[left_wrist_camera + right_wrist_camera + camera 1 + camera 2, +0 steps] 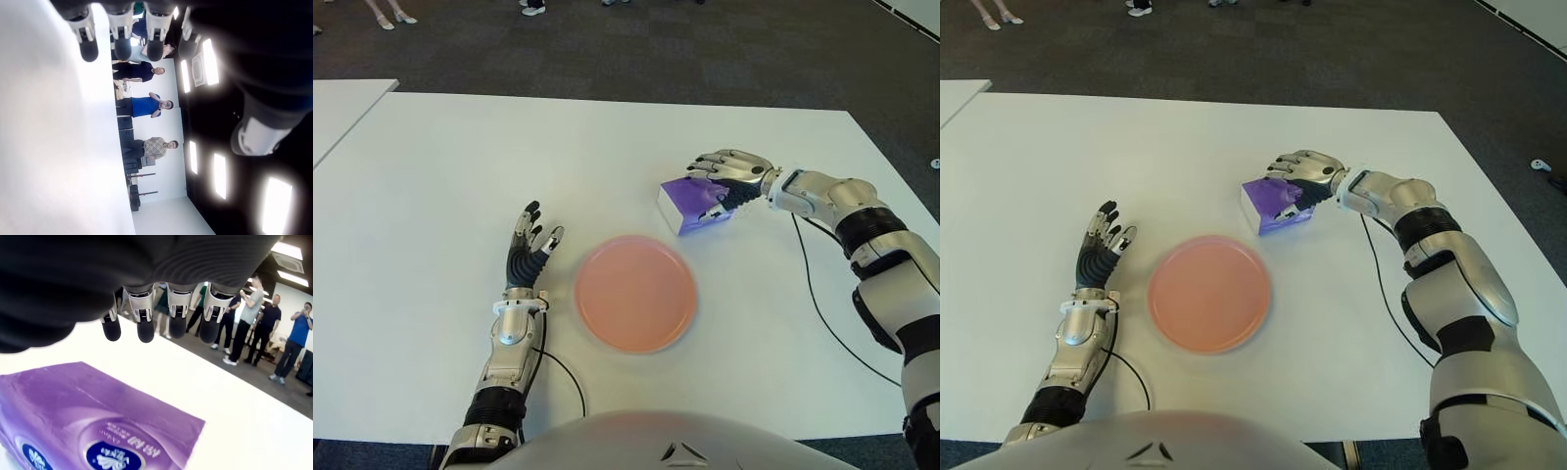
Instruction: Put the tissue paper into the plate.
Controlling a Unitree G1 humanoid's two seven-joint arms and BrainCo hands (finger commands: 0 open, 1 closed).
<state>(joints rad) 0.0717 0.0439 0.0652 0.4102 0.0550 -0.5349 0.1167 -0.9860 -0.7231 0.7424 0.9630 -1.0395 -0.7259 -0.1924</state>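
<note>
Right hand (729,174) hovers over the purple tissue pack (690,204), fingers extended past its far edge without gripping. Between the pack and the pink plate (634,292), toward the robot and to the hand's left, only a strip of bare table (440,166). The left hand (530,250) stands fingers-up just beside the plate's left side, leaving the right side open.

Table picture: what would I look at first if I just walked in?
Probably the purple tissue pack on the white table, with the robot's right hand spread over it, fingers not closed around it. Next, the round pink plate in the middle, nearer the robot, with nothing in it. The left hand shows open just left of the plate.
</note>
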